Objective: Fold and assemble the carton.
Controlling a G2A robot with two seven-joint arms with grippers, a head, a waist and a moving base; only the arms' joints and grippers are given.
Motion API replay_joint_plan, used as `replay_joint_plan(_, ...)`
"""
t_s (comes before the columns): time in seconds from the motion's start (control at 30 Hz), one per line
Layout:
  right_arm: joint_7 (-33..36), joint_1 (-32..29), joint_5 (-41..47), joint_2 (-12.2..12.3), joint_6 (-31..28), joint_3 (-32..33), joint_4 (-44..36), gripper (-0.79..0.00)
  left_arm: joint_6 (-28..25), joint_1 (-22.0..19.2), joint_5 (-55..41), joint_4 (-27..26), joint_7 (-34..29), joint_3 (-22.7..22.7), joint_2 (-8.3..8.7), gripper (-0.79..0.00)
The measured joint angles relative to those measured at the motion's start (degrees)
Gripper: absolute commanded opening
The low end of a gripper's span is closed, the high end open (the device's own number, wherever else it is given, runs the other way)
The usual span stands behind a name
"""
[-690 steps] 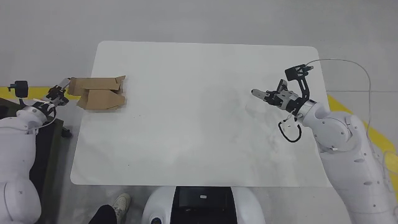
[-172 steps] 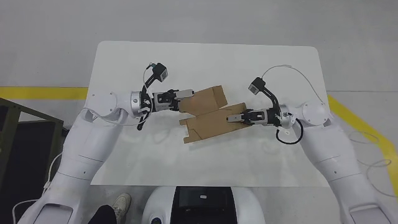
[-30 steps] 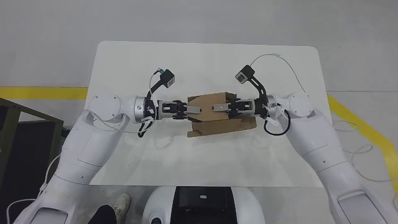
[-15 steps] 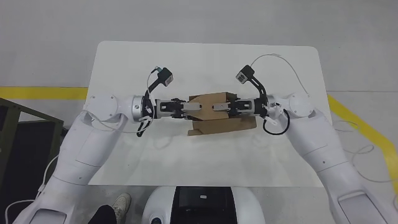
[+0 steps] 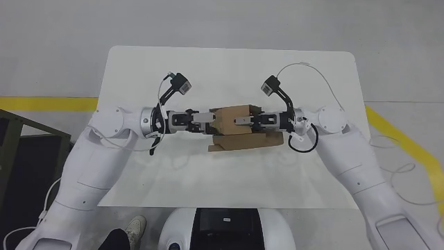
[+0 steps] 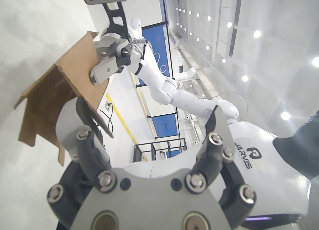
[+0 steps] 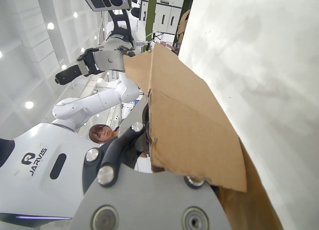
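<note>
The brown carton (image 5: 243, 142) is partly opened up at the middle of the white table (image 5: 173, 69), with an arm on each side. My left gripper (image 5: 212, 119) is at its left end and stands open. In the left wrist view (image 6: 149, 116) a carton (image 6: 49, 96) panel edge runs close beside one finger (image 6: 84, 114). My right gripper (image 5: 241, 121) comes from the right and is shut on the top panel. From the left wrist it appears as a grey finger (image 6: 102, 72) lying flat on the cardboard. The carton (image 7: 187, 121) hides one right finger.
The table has bare white surface on all sides of the carton. A yellow floor stripe (image 5: 48, 103) runs past both table ends, and a dark green cabinet (image 5: 17, 153) stands off the left edge.
Both grippers have moved in to the carton at the middle of the table. The left wrist has since shifted slightly left, and the carton looks a little narrower from above.
</note>
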Motion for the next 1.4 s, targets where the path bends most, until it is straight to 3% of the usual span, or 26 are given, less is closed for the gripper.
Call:
replay_joint_plan(0.7, 0.68, -0.97, 2.42, -0.57, 0.03, -0.28, -1.69, -0.785, -2.34, -2.66, -2.7, 2.93, 1.34, 4.5, -1.35, 0.0)
replay_joint_plan(1.4, 0.33, -2.4, 3.16, 0.1, 0.62, 3.25, -3.47, -0.785, -2.61, 0.24, 0.57, 2.23, 5.44, 0.38, -0.52, 0.0)
